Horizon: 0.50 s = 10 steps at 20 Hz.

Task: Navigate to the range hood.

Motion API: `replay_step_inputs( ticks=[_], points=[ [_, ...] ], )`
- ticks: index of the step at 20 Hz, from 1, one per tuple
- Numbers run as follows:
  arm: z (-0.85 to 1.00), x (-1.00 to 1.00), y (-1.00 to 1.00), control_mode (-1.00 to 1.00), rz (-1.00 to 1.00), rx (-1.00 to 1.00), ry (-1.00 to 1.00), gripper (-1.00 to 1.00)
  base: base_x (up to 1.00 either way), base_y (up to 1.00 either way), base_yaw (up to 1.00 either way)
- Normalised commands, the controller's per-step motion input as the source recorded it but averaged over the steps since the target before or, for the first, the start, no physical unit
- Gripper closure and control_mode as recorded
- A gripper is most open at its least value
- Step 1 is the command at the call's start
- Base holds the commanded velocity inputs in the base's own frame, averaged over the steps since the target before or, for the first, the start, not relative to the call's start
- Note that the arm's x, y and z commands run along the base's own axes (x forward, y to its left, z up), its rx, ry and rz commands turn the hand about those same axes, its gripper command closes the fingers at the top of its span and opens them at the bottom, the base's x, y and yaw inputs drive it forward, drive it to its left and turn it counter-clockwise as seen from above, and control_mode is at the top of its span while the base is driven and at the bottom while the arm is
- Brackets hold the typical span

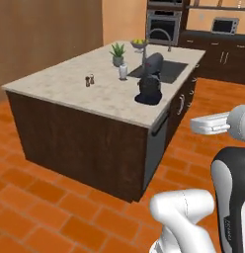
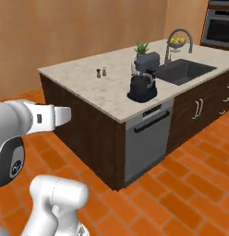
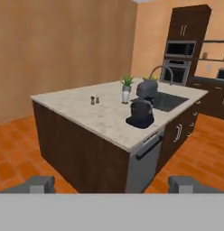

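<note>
While its dark fingertips point(image 3: 41, 184) stand spread apart, the gripper point(image 3: 112, 185) faces a speckled pale stone island countertop point(image 3: 109, 118) bearing a black stand mixer point(image 3: 142, 112).

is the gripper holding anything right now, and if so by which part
Nothing is held. In the hand view the gripper has its jaws wide apart with only floor and the kitchen island showing between them, well away from it.

Island counter point(image 1: 70, 81) bearing stand mixer point(image 1: 149, 84)
</note>
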Motion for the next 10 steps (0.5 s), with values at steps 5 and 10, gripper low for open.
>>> replay_step_inputs(
  ticks=[5, 10],
  points=[
    [0.00, 0.00, 0.00, 1.00, 0.00, 0.00, 0.00, -1.00, 0.07, 0.03, -0.93],
    [0.00, 0.00, 0.00, 1.00, 0.00, 0.00, 0.00, -1.00, 0.84, 0.00, -0.60]
  ],
)
